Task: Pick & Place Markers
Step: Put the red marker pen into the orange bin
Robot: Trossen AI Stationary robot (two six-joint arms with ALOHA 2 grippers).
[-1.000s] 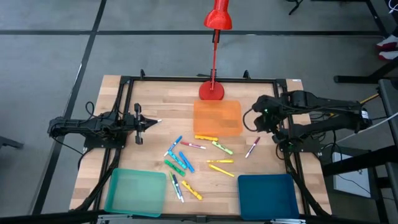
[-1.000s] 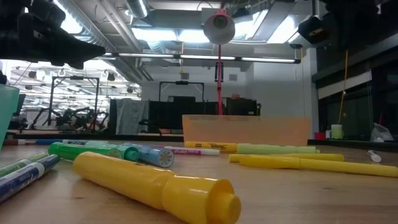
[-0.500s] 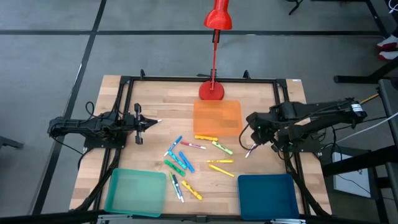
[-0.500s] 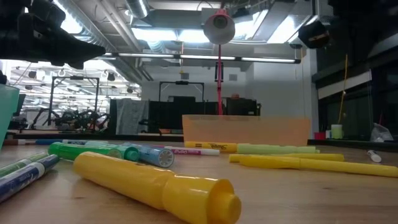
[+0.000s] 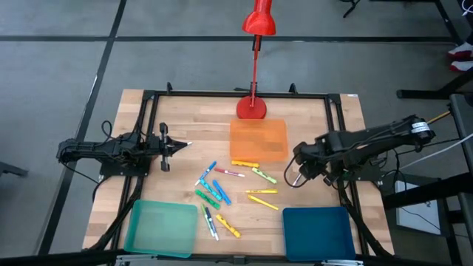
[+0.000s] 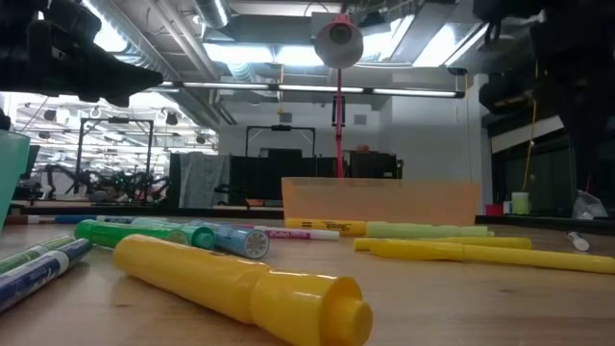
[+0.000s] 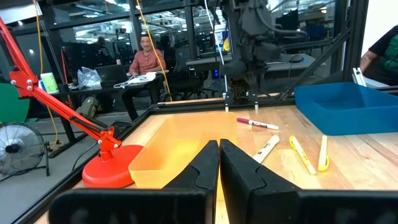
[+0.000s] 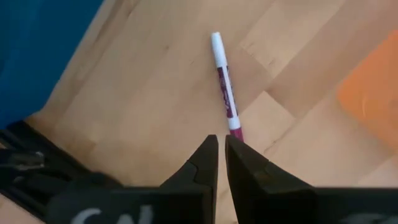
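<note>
The right gripper (image 8: pixel 219 144), fingers nearly closed and empty, hovers above the purple marker (image 8: pixel 225 93), whose length runs straight ahead from the fingertips.

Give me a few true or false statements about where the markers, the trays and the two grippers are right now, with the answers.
1. The right gripper is above a lone white-and-magenta marker on the wooden table. True.
2. The right gripper holds that marker. False: its fingers are shut and the marker lies on the wood.
3. The flat orange square tray has markers in it. False: it shows none.
4. The left gripper is near the table's left side, away from the markers. True.
5. The dark blue square tray sits beside the red lamp's base. False: the orange one does.
</note>
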